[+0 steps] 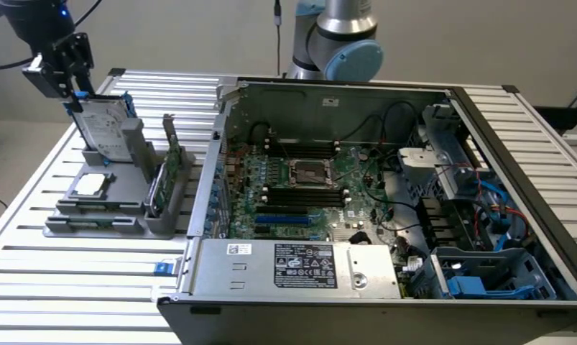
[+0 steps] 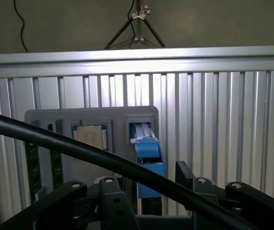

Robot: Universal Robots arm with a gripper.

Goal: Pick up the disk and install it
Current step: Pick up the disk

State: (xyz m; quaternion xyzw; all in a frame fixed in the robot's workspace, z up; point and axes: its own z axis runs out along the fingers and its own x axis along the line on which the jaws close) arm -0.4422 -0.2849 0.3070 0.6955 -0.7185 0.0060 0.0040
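- Right now the gripper (image 1: pixel 75 88) hangs at the top edge of the disk (image 1: pixel 106 126), at the exterior view's far left, above the slatted aluminium table (image 1: pixel 67 287).
- The disk stands on edge, leaning a little, with its lower end seated in a slot of the grey parts holder (image 1: pixel 125 219). Its white label faces the exterior camera.
- From the wrist, the disk's blue frame (image 2: pixel 149 160) runs from the gripper's black linkage down into the holder slot. The gripper sits astride that edge, but it is open and has not closed on the disk.
- A square processor chip (image 1: pixel 92 184) lies flat in a recess of the holder, in front of the disk.
- A green circuit card (image 1: pixel 170 162) stands upright in another slot, between the disk and the computer case (image 1: pixel 336 108).
- The case lies open on the table just beside the holder, toward the exterior view's right. It shows the motherboard (image 1: pixel 298 205) with its processor socket (image 1: pixel 312 172).
- A labelled power supply (image 1: pixel 298 267) lies along the case's near edge, and a blue drive bay (image 1: pixel 471 285) sits in the near right corner, well apart from the disk.
- The arm (image 1: pixel 344 43), grey with a light-blue cap, rises behind the case.
- A thick black cable (image 2: pixel 79 148) crosses the wrist view in front of the holder.
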